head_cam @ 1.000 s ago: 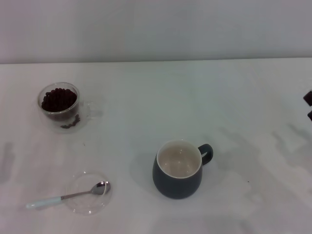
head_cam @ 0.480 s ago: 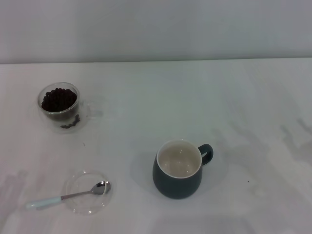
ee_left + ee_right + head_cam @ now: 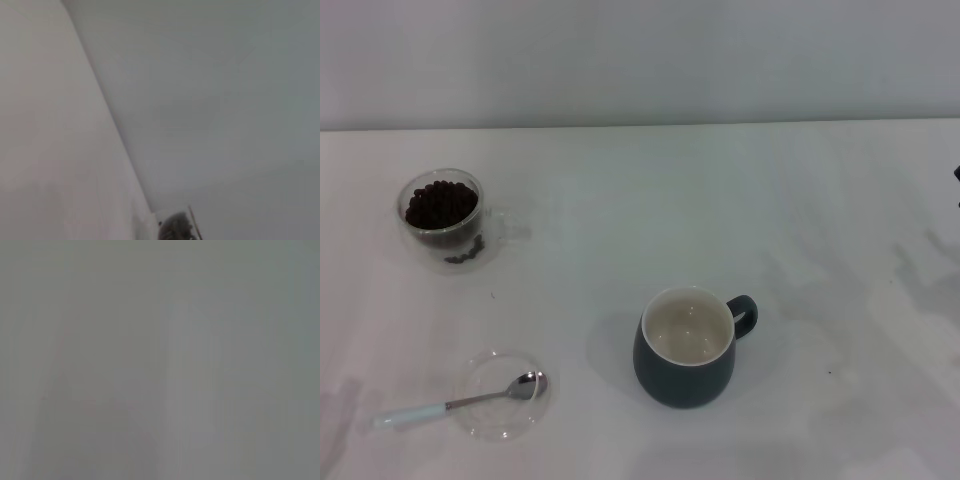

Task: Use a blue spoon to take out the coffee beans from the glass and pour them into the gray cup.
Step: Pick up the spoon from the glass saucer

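The glass stands at the far left of the white table, holding the coffee beans. The blue spoon lies near the front left, its silver bowl resting in a shallow clear dish and its pale handle pointing left. The gray cup stands upright and empty at the middle front, handle to the right. Only a dark sliver of my right gripper shows at the right edge, far from everything. My left gripper is out of view. The left wrist view shows a small dark round thing, too dim to name.
The white table runs back to a plain grey wall. The right wrist view shows only a blank grey surface.
The dark tips of my right gripper at the right edge have moved up and almost out of the head view. The faint shadow at the front left has shifted. The objects have not moved.
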Available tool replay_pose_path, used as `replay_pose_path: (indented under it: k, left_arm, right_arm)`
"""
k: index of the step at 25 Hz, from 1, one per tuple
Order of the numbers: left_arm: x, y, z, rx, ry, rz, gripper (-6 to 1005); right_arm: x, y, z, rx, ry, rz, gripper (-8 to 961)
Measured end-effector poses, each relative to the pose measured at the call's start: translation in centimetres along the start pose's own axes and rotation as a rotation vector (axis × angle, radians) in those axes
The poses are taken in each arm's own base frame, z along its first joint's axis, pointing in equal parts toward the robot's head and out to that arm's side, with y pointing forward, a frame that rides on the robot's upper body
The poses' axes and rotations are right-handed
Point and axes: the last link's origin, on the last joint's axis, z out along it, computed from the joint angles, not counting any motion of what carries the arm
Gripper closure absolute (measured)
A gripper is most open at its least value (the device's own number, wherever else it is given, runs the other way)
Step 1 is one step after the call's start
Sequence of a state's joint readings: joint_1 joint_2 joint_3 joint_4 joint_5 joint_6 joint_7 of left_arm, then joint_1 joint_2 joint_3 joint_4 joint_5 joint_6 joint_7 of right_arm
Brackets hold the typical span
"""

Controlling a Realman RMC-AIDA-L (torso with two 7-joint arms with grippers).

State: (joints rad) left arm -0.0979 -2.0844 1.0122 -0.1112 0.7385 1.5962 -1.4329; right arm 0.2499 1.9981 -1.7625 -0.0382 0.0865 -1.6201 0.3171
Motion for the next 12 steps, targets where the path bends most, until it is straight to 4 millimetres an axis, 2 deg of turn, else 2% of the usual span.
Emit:
replay_pose_path:
  k: [12]
  left_arm:
    - [-1.3, -0.4, 1.4, 0.042, -0.061, -0.026, 362]
  right_arm:
    - [-0.2, -0.9, -0.3, 0.005, 0.007, -0.03, 443]
